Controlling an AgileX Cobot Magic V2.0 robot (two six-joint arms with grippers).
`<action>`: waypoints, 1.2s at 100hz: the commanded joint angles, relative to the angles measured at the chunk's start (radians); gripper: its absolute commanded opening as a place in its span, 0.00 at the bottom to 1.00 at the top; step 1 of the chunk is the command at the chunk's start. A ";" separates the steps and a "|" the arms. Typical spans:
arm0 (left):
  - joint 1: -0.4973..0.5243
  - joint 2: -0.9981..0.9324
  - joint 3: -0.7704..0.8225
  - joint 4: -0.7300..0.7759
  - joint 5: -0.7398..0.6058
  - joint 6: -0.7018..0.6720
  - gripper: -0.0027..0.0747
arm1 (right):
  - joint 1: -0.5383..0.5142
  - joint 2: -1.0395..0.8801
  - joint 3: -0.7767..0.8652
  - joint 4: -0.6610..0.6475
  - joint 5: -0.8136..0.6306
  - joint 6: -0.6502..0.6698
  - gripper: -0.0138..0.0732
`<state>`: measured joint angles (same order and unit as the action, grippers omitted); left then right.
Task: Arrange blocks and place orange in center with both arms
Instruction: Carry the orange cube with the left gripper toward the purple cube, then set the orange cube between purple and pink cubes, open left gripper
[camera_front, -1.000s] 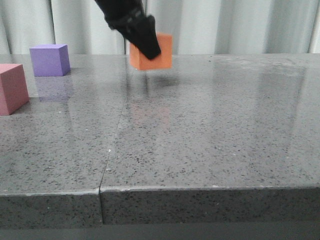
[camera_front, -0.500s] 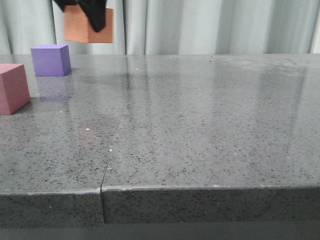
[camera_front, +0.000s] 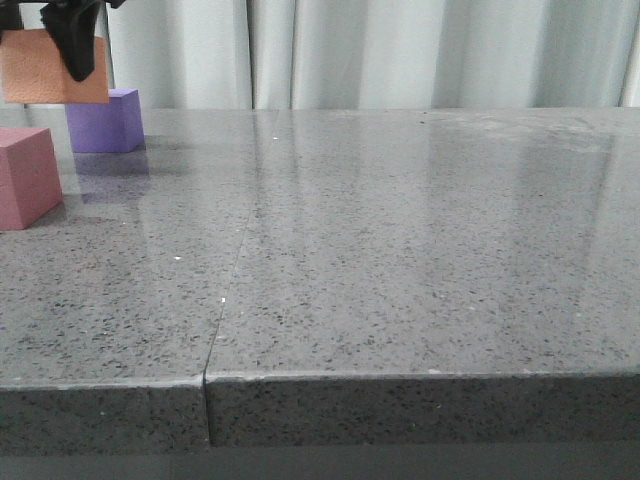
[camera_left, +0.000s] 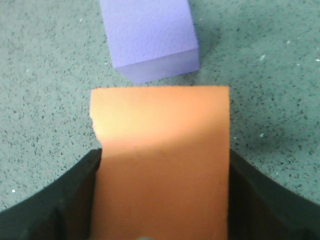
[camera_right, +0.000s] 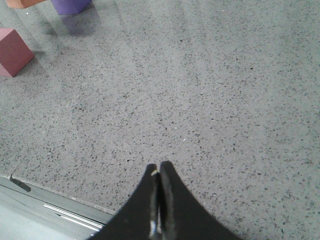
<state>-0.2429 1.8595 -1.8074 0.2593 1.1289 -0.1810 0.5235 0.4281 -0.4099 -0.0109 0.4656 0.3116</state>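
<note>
Left gripper (camera_left: 160, 200) holds the orange cube (camera_front: 52, 66) airborne at the upper left of the front view, dark fingers (camera_front: 75, 45) clamped on opposite side faces. Wrist view confirms it: a finger each side of the orange cube, flush against the foam, no visible gap. Side grip keeps the bottom face free, so it can be set flat on the surface (camera_front: 400, 250).

Purple cube (camera_front: 104, 120) sits on the surface just behind and below the held one, partly overlapped by it in the front view. Pink cube (camera_front: 26, 176) is at the left edge of the frame, nearer the camera, apart from the purple one. The gap between them looks like the target slot, since orange must end up in the middle.

Right gripper (camera_right: 159, 200) hangs over bare surface, fingers pressed together, holding nothing. Pink and purple cubes show at the upper left of its view, well apart from it.

Judgement: transport phase, lowering and release not yet done.
</note>
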 joint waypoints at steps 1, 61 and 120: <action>0.015 -0.075 0.026 0.011 -0.087 -0.063 0.39 | 0.003 0.002 -0.025 -0.009 -0.067 -0.008 0.08; 0.024 -0.046 0.175 0.055 -0.260 -0.246 0.39 | 0.003 0.002 -0.025 -0.009 -0.067 -0.008 0.08; 0.022 -0.022 0.175 0.035 -0.260 -0.246 0.71 | 0.003 0.002 -0.025 -0.009 -0.067 -0.008 0.08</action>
<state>-0.2217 1.8811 -1.6072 0.2954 0.9060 -0.4155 0.5235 0.4281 -0.4099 -0.0109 0.4656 0.3116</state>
